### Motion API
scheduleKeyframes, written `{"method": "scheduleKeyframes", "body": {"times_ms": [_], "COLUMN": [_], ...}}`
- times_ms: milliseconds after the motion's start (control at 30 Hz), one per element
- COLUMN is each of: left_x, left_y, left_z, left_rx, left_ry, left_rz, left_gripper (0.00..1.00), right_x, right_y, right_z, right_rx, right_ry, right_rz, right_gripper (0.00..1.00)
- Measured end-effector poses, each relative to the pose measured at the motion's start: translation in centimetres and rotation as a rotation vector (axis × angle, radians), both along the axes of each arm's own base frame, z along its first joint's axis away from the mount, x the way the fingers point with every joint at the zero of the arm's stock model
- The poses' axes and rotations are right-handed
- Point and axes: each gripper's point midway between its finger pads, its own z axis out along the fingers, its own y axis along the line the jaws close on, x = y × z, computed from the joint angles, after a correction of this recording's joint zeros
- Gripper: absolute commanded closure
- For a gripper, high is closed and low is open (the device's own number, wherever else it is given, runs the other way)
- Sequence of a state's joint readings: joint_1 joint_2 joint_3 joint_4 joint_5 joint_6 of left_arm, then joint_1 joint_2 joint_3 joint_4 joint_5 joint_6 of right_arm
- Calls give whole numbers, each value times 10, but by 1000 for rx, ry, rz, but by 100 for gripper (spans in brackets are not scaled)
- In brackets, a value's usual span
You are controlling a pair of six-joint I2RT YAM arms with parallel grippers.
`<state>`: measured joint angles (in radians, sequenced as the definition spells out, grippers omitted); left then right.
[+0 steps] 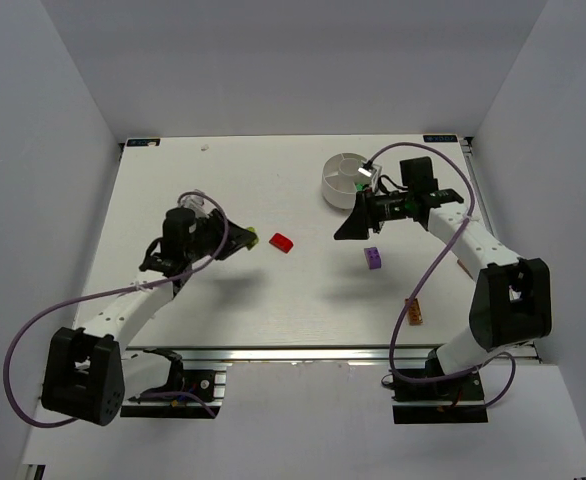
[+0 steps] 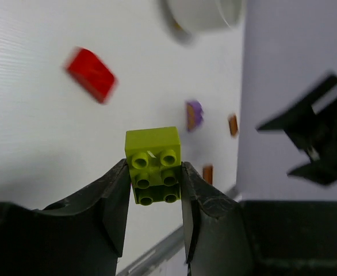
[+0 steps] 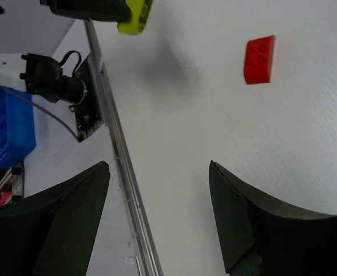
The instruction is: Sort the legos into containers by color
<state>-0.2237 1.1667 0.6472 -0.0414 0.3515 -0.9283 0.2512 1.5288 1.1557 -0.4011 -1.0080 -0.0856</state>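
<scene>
Fingers of the left hand (image 2: pixel 154 172) were closed narrow on a yellow-green brick (image 2: pixel 153 155), one finger pressed to each side, with its studs turned toward the wrist camera. Seen from above, the left hand sat over the left-centre of the white worktop (image 1: pixel 223 180), the brick at its tip. In the right wrist view the brick's shadow lay apart from it on the surface, so the brick was held clear of the worktop.

The right hand (image 3: pixel 157 190) stood wide, with bare worktop and the metal edge rail showing between its two black fingers (image 3: pixel 71 218). From above, it hung just in front of the round white dish (image 1: pixel 331 185), which sat toward the far right of the worktop. What lay inside the dish's compartments was too small to tell.

A red brick (image 1: pixel 282 243) lay flat between the two hands, just beside the held brick. A purple brick (image 1: pixel 373 257) lay near the right hand, on its near side. An orange brick (image 1: pixel 413 312) lay close to the near edge, beside the right arm. A second orange brick (image 2: pixel 233 125) showed small and blurred in the left wrist view. Beyond the metal rail (image 3: pixel 117 149) at the worktop's edge stood a blue box (image 3: pixel 7 126).
</scene>
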Motion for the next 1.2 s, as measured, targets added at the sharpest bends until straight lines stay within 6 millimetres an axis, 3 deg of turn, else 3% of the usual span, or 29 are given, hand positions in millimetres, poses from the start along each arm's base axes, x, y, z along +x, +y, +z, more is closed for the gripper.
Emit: {"method": "scheduleKeyframes", "body": {"times_ms": [100,167,333,500,833,1200], "left_x": [-22,-37,-41,-46,-60,-69], "left_y": [-49,-72,-98,-116,-130,-136], "left_z": [19,28,74,92,108,115], "left_rx": [-75,-118,-230,-290,-333,-351], "left_ry": [-152,-219,-428,-516,-605,-633], "left_rz": [-211,-306,-394,-449,-531,-568], "left_gripper": [100,100,99,99,98,98], "right_x": [-11,-21,-52,-66,-60,-41], "right_y": [15,27,46,59,67,77], "right_z": [7,17,28,39,76,77], "right_rx": [53,106,215,271,355,361], "right_ry": [60,70,138,182,143,165], "right_rz": [57,106,189,242,255,243], "right_gripper": [22,21,21,22,25,32]}}
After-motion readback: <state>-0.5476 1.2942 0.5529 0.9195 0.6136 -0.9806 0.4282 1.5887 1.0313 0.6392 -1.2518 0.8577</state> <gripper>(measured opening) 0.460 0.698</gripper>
